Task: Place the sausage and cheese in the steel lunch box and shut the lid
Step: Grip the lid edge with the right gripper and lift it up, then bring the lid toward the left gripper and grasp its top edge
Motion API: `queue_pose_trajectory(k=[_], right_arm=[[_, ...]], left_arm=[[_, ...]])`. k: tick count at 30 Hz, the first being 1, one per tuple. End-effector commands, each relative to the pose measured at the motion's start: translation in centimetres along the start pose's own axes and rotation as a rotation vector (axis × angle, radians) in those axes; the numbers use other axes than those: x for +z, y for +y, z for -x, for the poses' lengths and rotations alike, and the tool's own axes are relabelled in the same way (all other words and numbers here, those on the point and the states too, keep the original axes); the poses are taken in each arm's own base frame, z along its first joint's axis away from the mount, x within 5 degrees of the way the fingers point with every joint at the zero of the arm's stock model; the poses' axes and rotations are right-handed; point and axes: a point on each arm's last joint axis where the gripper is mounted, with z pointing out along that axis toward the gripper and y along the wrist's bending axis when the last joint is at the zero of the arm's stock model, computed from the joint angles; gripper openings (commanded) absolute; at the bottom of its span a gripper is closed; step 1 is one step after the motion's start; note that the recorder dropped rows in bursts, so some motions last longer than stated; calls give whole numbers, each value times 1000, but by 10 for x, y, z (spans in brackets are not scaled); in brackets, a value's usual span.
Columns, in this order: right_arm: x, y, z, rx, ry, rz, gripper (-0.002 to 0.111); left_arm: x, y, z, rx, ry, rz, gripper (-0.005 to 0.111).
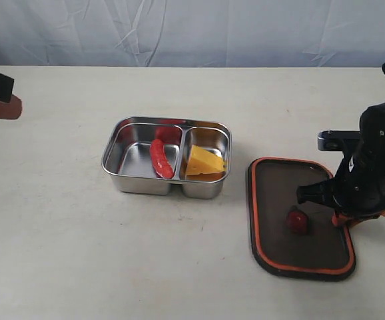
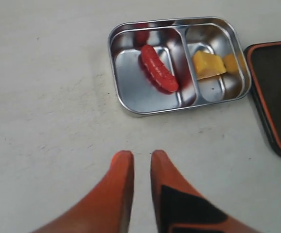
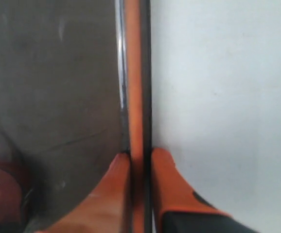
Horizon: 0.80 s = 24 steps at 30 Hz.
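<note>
Staged robot lab bench: bare white desk (image 1: 66,253), wrinkled pale-blue cloth backdrop (image 1: 192,30) hung well beyond the right jaws.

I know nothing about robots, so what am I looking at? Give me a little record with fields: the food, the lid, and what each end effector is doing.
sausage: in the larger compartment of the steel lunch box
cheese: in the smaller compartment
lid: off the box, flat on the table beside it, orange rim showing
right end effector: closed on the lid's edge
left end effector: over bare table, fingers slightly apart, holding nothing
remaining: lid not yet on the box
</note>
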Motion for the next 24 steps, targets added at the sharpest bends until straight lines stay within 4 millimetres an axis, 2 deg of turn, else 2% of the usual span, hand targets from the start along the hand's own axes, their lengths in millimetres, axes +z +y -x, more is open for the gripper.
queue_pose_trajectory(k=[1, 6, 11, 17, 24], right_arm=[[-19, -5, -4, -5, -40, -2, -1], [-52, -8, -5, 0, -155, 25, -1], [-90, -12, -11, -20, -305, 65, -1], [-131, -10, -24, -56, -469, 195, -1], [-155, 2, -34, -125, -556, 388, -1]], left_arm=[[-2, -10, 6, -29, -73, -100, 37], [-4, -19, 11, -36, -136, -208, 49], [-7, -27, 14, -51, -160, -303, 50], [-6, -37, 19, -80, -183, -429, 50], [16, -45, 26, -107, -118, -595, 50]])
